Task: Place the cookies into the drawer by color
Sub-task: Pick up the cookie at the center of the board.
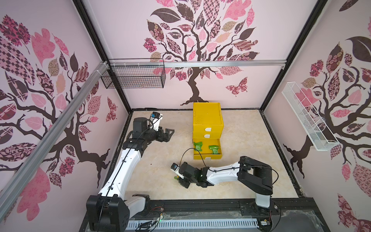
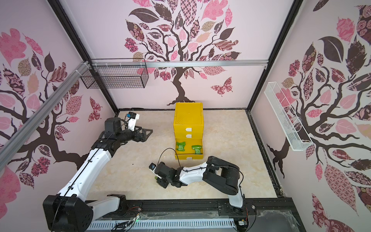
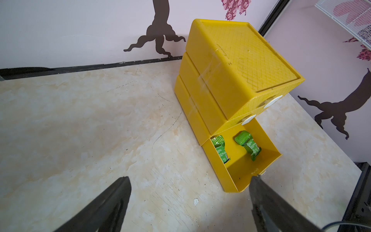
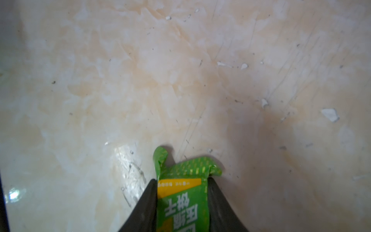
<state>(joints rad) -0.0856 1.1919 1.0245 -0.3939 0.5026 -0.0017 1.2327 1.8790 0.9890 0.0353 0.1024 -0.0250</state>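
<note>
The yellow drawer (image 1: 207,118) (image 2: 188,118) stands at the back of the table, its top two drawers shut and the bottom one pulled out. Two green cookies (image 1: 197,146) (image 1: 214,149) lie inside it, also clear in the left wrist view (image 3: 220,148) (image 3: 249,144). My right gripper (image 1: 177,178) (image 4: 182,179) is low over the table in front of the open drawer. It is shut on a third green cookie (image 4: 181,200), whose crimped end sticks out past the fingertips. My left gripper (image 1: 168,134) (image 3: 190,177) hangs open and empty to the left of the chest.
A black wire basket (image 1: 134,76) hangs on the back wall and a white wire shelf (image 1: 307,118) on the right wall, both well above the table. Small white flecks (image 4: 330,114) dot the marble table top (image 1: 160,160).
</note>
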